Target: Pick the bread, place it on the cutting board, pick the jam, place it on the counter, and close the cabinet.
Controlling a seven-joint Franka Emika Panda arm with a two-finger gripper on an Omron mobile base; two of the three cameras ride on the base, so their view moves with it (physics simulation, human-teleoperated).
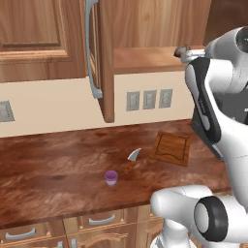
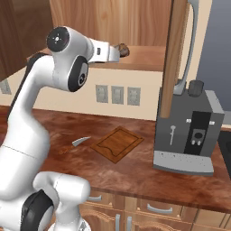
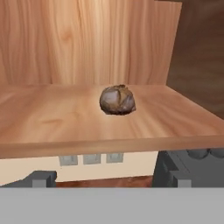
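Observation:
The bread (image 3: 117,100) is a brown-grey lump lying on the light wooden shelf (image 3: 52,118) inside the open cabinet (image 1: 99,58); it also shows as the bread (image 2: 123,49) and bread (image 1: 181,50). My gripper (image 2: 116,54) is raised to shelf height just in front of the bread, open, with nothing between its fingers, short of touching it. The cutting board (image 1: 170,147) lies bare on the counter (image 1: 58,164). The jam (image 1: 111,177), a tiny purple-topped jar, stands upright on the counter left of the board.
A curved grey-bladed knife (image 1: 133,157) lies between jam and board. The open cabinet door (image 2: 173,58) with its grey bar handle juts out over the counter. A grey coffee machine (image 2: 189,131) stands right of the board. Wall outlets (image 1: 149,99) sit below the shelf.

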